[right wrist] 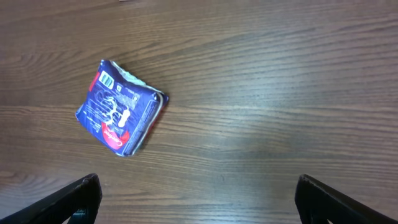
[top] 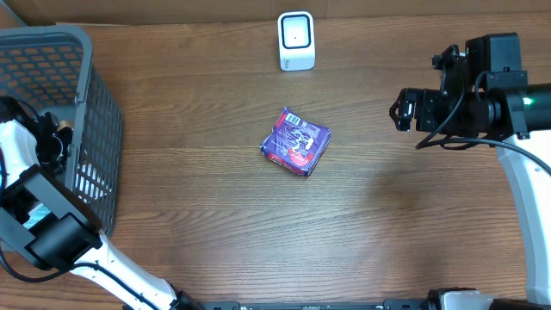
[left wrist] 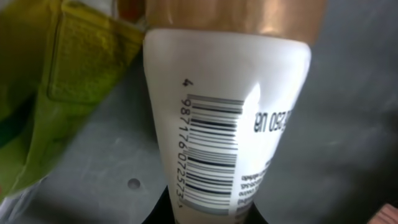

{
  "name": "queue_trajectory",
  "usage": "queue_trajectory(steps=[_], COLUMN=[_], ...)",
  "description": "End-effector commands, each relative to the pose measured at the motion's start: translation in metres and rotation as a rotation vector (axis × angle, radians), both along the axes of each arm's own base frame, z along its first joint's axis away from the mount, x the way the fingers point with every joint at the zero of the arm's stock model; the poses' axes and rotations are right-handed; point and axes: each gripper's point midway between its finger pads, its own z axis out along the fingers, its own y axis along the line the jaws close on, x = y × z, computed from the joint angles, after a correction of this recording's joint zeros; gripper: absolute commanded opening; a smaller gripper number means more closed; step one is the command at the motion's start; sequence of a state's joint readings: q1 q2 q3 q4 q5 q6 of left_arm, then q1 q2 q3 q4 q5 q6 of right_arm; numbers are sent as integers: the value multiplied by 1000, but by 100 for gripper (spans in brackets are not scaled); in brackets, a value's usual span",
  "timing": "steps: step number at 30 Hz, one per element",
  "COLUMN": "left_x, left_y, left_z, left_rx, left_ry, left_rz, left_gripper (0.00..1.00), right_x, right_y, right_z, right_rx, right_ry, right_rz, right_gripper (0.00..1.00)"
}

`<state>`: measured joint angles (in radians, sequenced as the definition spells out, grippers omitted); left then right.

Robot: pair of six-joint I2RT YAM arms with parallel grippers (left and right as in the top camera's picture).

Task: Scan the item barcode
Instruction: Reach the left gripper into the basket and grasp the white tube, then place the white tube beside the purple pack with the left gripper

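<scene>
At 9 o'clock, left gripper (top: pixel 50 142) clenched white tube (left wrist: pixel 224 124) in basket (top: pixel 95 129); right gripper (right wrist: pixel 199 190) stood released. Centre lay purple packet (top: pixel 296 141); scanner (top: pixel 296 40) at 12 o'clock; wood table (top: pixel 387 215).

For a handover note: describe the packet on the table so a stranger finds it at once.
Start at the wooden table beside the grey basket. Near its middle, in front of the white device, lies a packet. It alone is purple.
</scene>
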<state>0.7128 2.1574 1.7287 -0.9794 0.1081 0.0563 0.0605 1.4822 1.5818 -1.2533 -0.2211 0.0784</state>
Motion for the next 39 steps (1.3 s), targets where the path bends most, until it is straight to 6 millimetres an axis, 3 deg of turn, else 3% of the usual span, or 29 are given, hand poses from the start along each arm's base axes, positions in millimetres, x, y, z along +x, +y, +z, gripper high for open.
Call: queue_trajectory(steps=[1,4,9,14,19,20,23,26,29,33,39], left_x=[0,12,29,29,29,29,31,37,44,62,72], left_y=[-2,8,22,16,-25,-51,-96,-142,-194,-259,-304], left_z=[1,37,131,230,313,339,365,377,369,341,270], left_rx=[-31,-5,80,168,217,237,259,244,182,113,167], left_ry=[38,-2,-122,-285,-486,-546,-601,-632,-607,-530,-273], left_rz=[42,75,100,128,46,-14,-130,-238,-357,-503,-530], left_gripper=[4,4,4,4,4,4,4,4,4,4,4], right_x=[3,3,3,3,3,3,3,3,3,3,1], right_y=[1,1,1,2,1,1,1,1,1,1,1], right_z=[3,4,4,4,4,4,4,4,4,4,2], right_rx=[7,8,8,8,8,8,8,7,7,8,7], right_ry=[-14,-16,-16,-16,-15,-15,-15,-15,-16,-16,-5], right_rz=[0,0,0,1,0,0,0,1,0,0,0], right_gripper=[100,100,100,100,100,100,100,100,100,100,100])
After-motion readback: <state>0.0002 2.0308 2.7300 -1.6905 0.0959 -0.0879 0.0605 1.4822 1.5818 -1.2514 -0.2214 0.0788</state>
